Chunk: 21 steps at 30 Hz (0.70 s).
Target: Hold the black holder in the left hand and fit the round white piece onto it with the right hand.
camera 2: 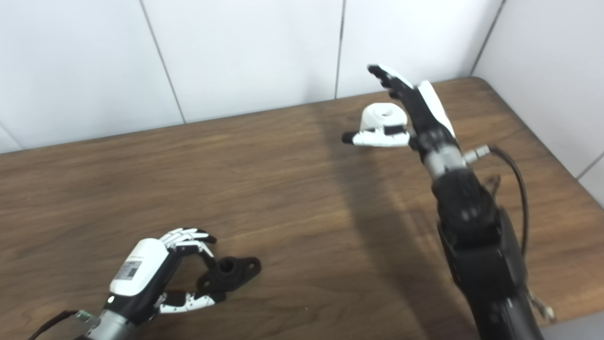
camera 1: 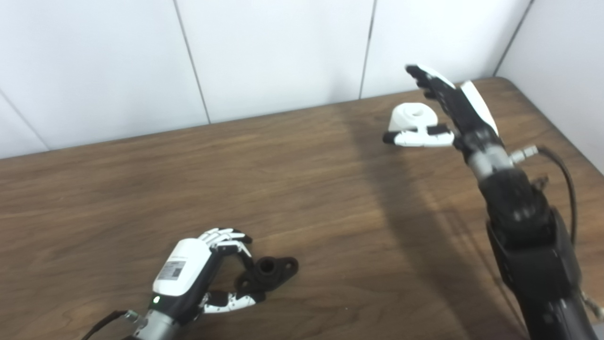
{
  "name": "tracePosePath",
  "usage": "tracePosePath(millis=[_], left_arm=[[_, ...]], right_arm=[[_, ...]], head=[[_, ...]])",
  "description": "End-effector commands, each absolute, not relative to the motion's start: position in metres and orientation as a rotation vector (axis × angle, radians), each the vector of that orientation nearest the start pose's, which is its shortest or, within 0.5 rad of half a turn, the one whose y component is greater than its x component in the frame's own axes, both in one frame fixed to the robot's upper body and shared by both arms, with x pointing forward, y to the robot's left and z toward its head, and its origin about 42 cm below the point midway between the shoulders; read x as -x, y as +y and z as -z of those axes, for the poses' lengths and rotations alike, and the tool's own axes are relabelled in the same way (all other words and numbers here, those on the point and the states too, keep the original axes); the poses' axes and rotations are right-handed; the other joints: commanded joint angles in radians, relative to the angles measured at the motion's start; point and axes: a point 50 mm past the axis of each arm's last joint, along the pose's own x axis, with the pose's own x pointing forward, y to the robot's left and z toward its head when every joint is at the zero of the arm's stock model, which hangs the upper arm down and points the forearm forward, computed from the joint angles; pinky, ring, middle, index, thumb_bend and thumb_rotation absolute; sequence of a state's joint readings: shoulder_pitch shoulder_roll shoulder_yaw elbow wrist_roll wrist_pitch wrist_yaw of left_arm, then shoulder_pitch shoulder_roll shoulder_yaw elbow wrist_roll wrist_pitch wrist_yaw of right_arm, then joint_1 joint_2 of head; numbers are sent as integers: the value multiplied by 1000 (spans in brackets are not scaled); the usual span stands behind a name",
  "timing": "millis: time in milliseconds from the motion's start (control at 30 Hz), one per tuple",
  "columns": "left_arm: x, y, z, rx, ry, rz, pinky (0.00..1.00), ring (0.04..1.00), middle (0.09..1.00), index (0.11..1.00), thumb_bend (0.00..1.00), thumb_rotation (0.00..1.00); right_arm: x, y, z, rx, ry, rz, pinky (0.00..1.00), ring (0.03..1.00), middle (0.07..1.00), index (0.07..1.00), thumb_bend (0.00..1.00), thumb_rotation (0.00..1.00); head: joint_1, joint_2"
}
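Observation:
The black holder lies on the wooden table near the front left. My left hand grips its left end, fingers curled above and thumb below. The round white piece sits on the table at the far right. My right hand is open just right of it, fingers stretched upward and thumb reaching across in front of the piece. It is unclear whether the thumb touches the piece. Both show in the right eye view: holder, white piece.
White wall panels stand behind the table's far edge and along the right side. A black cable loops off my right wrist.

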<state>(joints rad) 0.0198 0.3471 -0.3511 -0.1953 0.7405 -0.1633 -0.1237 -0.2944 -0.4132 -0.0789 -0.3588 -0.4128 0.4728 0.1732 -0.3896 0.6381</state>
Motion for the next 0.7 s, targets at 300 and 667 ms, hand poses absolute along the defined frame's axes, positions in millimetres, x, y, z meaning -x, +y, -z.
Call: tracePosePath(millis=[300,667], left_arm=[[-242,226,-107,-1072,-170,575,859,833,765,486,520,45],[-241,226,-104,-1082,-148,559,846,832,769,487,520,47]], right_arm=[[-391,-361,-324,1133,-61,156,896,979,968,912,912,234],[-420,-395,-333,1356,98,88,1000,1000,985,912,945,241]], head=[[-56,-57],[-49,-72]])
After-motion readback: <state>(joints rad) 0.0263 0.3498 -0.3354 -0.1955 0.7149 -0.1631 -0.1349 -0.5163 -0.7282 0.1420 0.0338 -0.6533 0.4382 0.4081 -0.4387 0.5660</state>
